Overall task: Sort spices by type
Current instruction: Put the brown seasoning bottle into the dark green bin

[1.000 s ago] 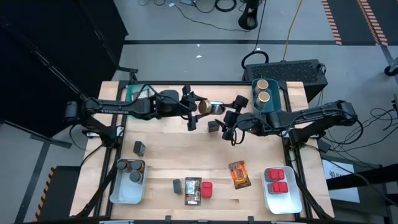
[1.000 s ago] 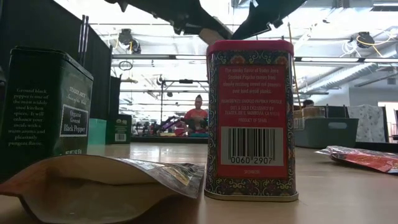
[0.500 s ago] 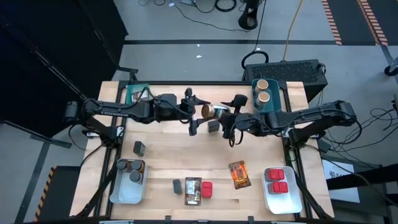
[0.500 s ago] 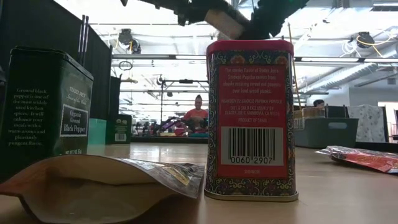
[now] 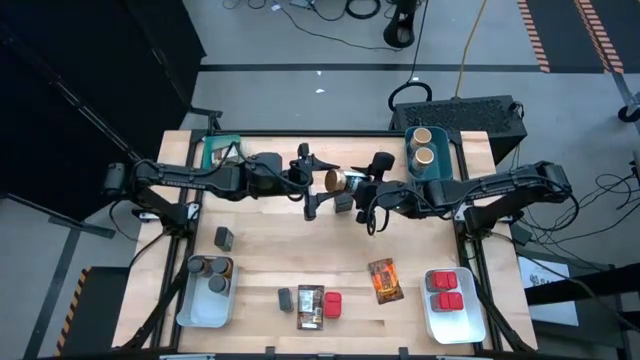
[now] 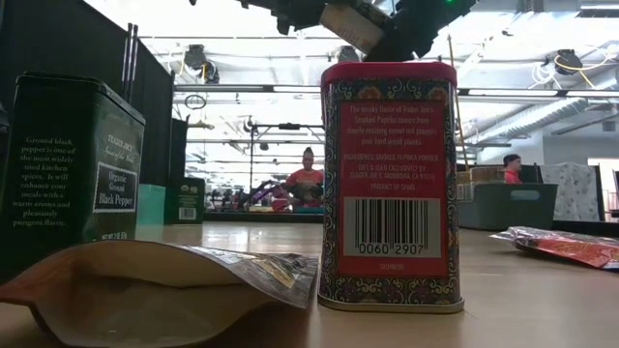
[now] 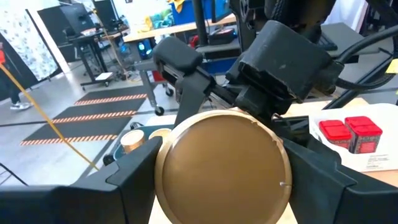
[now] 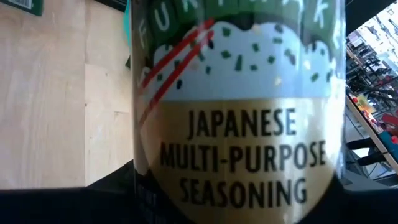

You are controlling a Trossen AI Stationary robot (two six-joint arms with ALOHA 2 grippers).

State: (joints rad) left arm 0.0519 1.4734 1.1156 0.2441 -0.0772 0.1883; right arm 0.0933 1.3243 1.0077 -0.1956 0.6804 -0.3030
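The left hand (image 5: 312, 186) grasps the tan seasoning jar (image 5: 341, 181) above the tabletop (image 5: 270, 240), near its middle toward the far edge, the jar's long axis tilted, label end lower, and running 9 to 3 o'clock. The right hand (image 5: 372, 190) stands at 3 o'clock of the jar, fingers around its label end; whether they have clamped cannot be told. Both arms reach inward, level, and the teal bin (image 5: 425, 170) with two like jars lies nearer the right arm, at 2 o'clock.
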